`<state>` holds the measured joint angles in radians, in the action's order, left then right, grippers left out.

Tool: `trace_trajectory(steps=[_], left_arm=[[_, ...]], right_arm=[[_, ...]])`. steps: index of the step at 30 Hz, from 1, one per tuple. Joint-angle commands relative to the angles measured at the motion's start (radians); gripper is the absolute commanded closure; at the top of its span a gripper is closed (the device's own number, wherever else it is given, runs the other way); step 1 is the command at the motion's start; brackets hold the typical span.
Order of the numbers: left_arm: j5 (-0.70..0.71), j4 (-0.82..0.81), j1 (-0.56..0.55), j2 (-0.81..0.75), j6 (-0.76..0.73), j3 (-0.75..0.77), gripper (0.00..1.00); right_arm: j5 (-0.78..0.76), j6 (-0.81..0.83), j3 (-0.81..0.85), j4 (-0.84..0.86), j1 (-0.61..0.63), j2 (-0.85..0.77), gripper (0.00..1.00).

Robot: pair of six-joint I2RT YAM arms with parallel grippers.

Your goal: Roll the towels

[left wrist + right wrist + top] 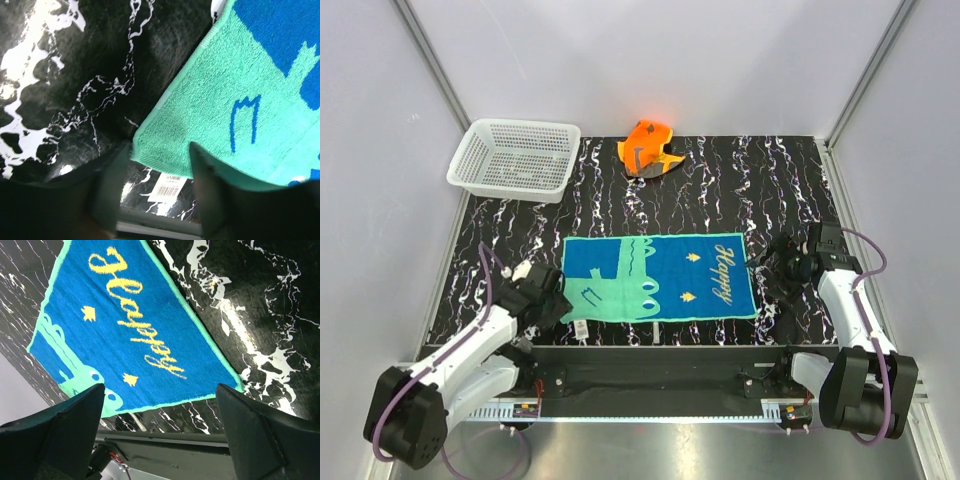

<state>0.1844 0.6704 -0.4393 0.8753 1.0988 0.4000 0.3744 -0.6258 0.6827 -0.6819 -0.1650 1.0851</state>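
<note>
A blue towel (660, 275) with a teal-green border, a teal crocodile shape and yellow lettering lies flat mid-table. My left gripper (552, 300) sits low at its near-left corner. In the left wrist view the jaws (160, 150) stand apart astride that teal corner (225, 100), with its white barcode tag (167, 187) between them. My right gripper (772, 285) is wide open just off the towel's right edge, with the near edge (130, 330) showing between its fingers (160, 387). The orange towel (648, 146) lies crumpled at the back centre.
A white mesh basket (520, 125) stands at the back left, partly off the black marbled mat (790, 190). A dark rail (660, 355) runs along the near edge. Pale walls enclose the table on three sides.
</note>
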Motion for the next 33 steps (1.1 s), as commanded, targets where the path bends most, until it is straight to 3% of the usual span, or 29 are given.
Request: trace_trajectory(steps=[1,8,10,17,24,28,33], left_arm=[[0.007,-0.04,-0.004,0.047,-0.042,0.016,0.56],[0.009,-0.048,-0.004,0.034,-0.082,0.026,0.94],[0.026,-0.034,-0.004,0.018,-0.096,0.037,0.99],[0.046,-0.012,0.001,-0.015,-0.135,0.076,1.0],[0.047,0.005,0.027,-0.058,-0.178,0.112,1.0],[0.026,-0.015,0.051,-0.081,-0.192,0.102,1.0],[-0.02,-0.051,0.076,-0.073,-0.221,0.08,1.0]], right_arm=[[-0.034,0.0,0.02,0.038,-0.004,0.002,0.0],[-0.043,-0.032,-0.023,0.039,-0.004,0.016,0.0],[-0.051,-0.046,-0.046,0.038,-0.004,0.018,0.03],[-0.106,-0.075,-0.104,0.009,-0.002,-0.043,0.23],[-0.18,-0.11,-0.149,-0.045,0.016,-0.037,0.27],[-0.23,-0.123,-0.137,-0.057,0.074,0.01,0.27],[-0.287,-0.19,-0.118,-0.061,0.188,0.047,0.35]])
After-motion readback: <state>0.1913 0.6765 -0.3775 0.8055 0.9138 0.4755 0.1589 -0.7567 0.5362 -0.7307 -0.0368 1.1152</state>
